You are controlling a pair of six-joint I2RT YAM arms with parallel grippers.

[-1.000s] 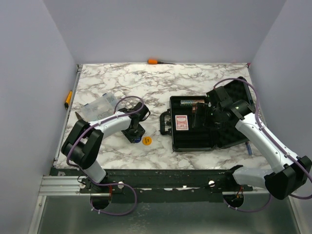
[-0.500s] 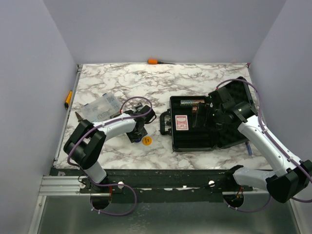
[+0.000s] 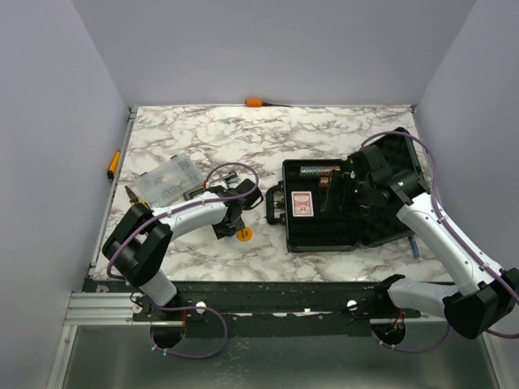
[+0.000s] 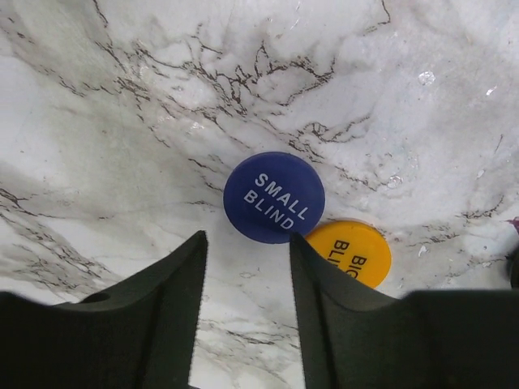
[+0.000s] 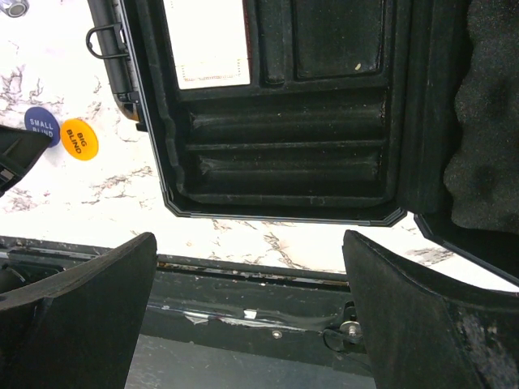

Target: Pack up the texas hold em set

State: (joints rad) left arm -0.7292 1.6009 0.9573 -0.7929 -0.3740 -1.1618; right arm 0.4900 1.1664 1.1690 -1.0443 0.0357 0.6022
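The black case (image 3: 320, 231) lies open at centre right, its foam lid (image 3: 399, 190) folded out to the right. A red-backed card deck (image 3: 302, 203) and small chip stacks (image 3: 319, 171) sit in it. The orange disc (image 3: 243, 234) lies left of the case. My left gripper (image 3: 230, 222) is over the blue disc there. In the left wrist view my left gripper (image 4: 247, 240) is open and empty, the blue disc (image 4: 274, 197) just beyond its tips and touching the orange disc (image 4: 349, 253). My right gripper (image 5: 250, 237) is wide open and empty above the case tray (image 5: 276, 154).
A clear plastic box (image 3: 165, 180) lies at the left, with a grey metal clamp (image 3: 220, 176) beside it. An orange-handled tool (image 3: 255, 102) lies at the back edge and another (image 3: 113, 164) at the left edge. The black front rail (image 3: 259, 290) runs below the case.
My left wrist has turned a little in place at the two discs, staying low over the table. My right gripper has shifted slightly over the open case.
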